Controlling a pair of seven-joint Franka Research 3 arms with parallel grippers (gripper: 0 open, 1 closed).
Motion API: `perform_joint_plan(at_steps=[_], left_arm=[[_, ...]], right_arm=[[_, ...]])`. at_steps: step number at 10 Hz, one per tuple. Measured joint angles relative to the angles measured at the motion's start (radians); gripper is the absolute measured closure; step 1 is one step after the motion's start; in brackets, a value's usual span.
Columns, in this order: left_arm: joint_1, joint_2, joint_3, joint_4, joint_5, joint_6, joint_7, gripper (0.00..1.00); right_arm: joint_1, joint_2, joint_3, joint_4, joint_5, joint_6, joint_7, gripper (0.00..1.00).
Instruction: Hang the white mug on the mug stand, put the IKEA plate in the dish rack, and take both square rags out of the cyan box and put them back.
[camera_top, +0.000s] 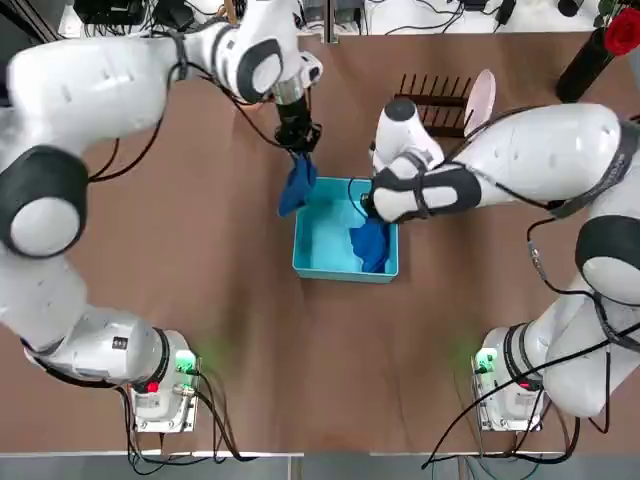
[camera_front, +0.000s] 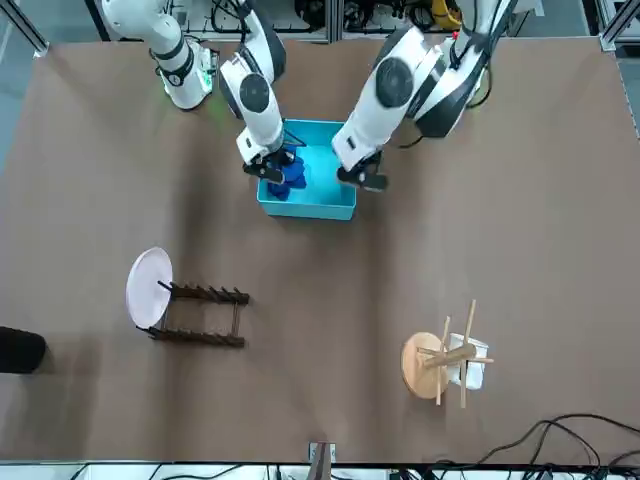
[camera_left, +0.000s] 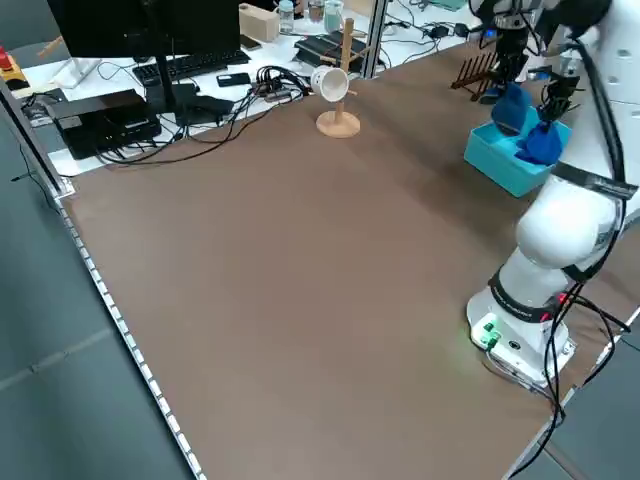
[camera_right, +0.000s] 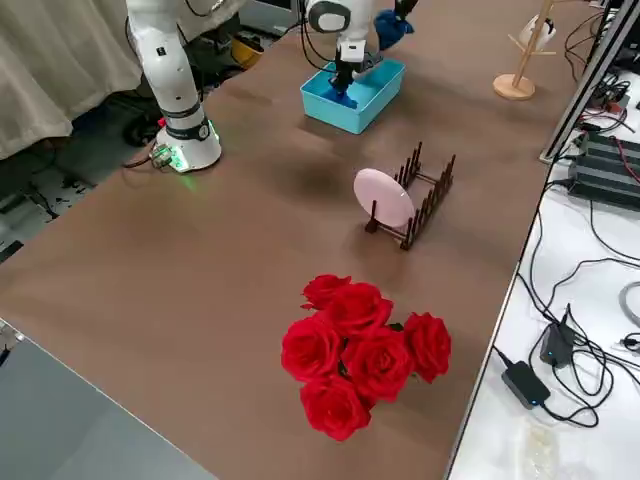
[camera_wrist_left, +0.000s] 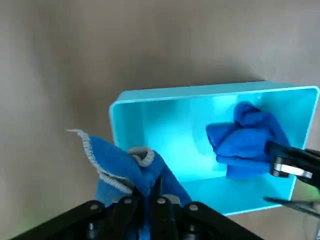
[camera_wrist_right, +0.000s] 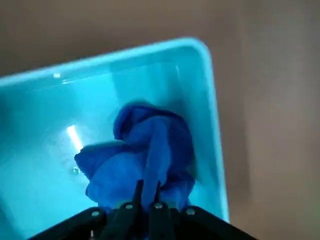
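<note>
Both end effectors are closed on cloth. My left gripper (camera_wrist_left: 148, 200) pinches one dark blue rag (camera_wrist_left: 122, 167), raised from the table near the far left corner of the cyan box (camera_top: 325, 230). Folds of the cloth, with pale stitching along the edge, spread out around the fingertips and hang beneath them.

My right gripper (camera_wrist_right: 149, 200) is down at the right part of the same box, its fingers pressed together on the second rag (camera_wrist_right: 145, 150). This rag lies bunched inside, near the right wall, with the lighter cyan floor exposed beside it.

Beyond the box, at the right of the table's far side, I see the dark brown dish rack (camera_front: 200, 314). The pink IKEA plate (camera_front: 149, 287) stands on edge in it, at the rack's right end.

Well apart from these, at the far left, the wooden mug stand (camera_front: 425, 366) stands upright on its round base. The white mug (camera_left: 330, 84) hangs from one of its pegs, above the tabletop (camera_left: 300, 280).
</note>
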Motion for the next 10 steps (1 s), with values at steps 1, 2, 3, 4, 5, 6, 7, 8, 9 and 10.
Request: perform_joint_plan(at_steps=[1,2,3,4,5,6,7,8,9,10], left_arm=[[-0.029,0.055,0.0,0.018,0.028,0.028,-0.04,0.93],[-0.047,0.095,0.0,0.024,0.057,0.052,-0.068,0.93],[-0.057,0.13,0.0,0.025,0.093,0.06,-0.097,0.93],[-0.059,0.154,0.0,0.028,0.113,0.063,-0.113,0.91],[-0.059,0.167,0.0,0.031,0.116,0.064,-0.115,0.86],[-0.059,0.17,0.0,0.034,0.116,0.064,-0.115,0.81],[-0.058,0.169,0.0,0.037,0.123,0.064,-0.115,0.68],[-0.056,0.169,0.0,0.044,0.133,0.064,-0.115,0.52],[-0.053,0.164,0.0,0.052,0.14,0.062,-0.115,0.36],[-0.048,0.146,0.004,0.06,0.143,0.058,-0.115,0.23]], right_arm=[[-0.046,-0.03,-0.003,0.057,-0.001,-0.126,-0.007,0.95],[-0.1,-0.065,-0.005,0.128,-0.002,-0.263,-0.023,0.95],[-0.161,-0.101,-0.007,0.207,-0.003,-0.397,-0.055,0.95],[-0.223,-0.134,-0.009,0.271,-0.003,-0.504,-0.105,0.95],[-0.286,-0.16,-0.01,0.307,-0.007,-0.576,-0.179,0.95],[-0.354,-0.177,-0.012,0.313,-0.01,-0.616,-0.27,0.95],[-0.415,-0.179,-0.013,0.304,-0.016,-0.634,-0.355,0.95],[-0.456,-0.176,-0.014,0.27,-0.031,-0.618,-0.412,0.95],[-0.472,-0.171,-0.014,0.217,-0.046,-0.562,-0.445,0.95],[-0.474,-0.163,-0.012,0.151,-0.055,-0.477,-0.46,0.95]])
